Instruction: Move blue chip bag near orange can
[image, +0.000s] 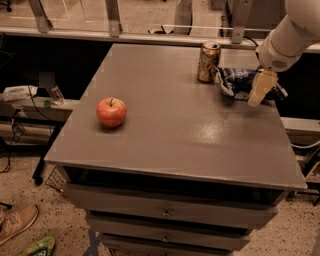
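The blue chip bag (236, 80) lies crumpled on the grey table (175, 130) at the far right, right next to the orange can (208, 61), which stands upright just to its left. My gripper (257, 98) hangs from the white arm at the bag's right edge, just above the table, with one pale finger (261, 86) showing. It looks open and holds nothing; the bag rests on the table by itself.
A red apple (111, 111) sits on the left part of the table. Drawers (165, 212) run under the table's front edge. A shelf with a small bottle (55, 93) and cables is at the left. A shoe (17, 223) is on the floor.
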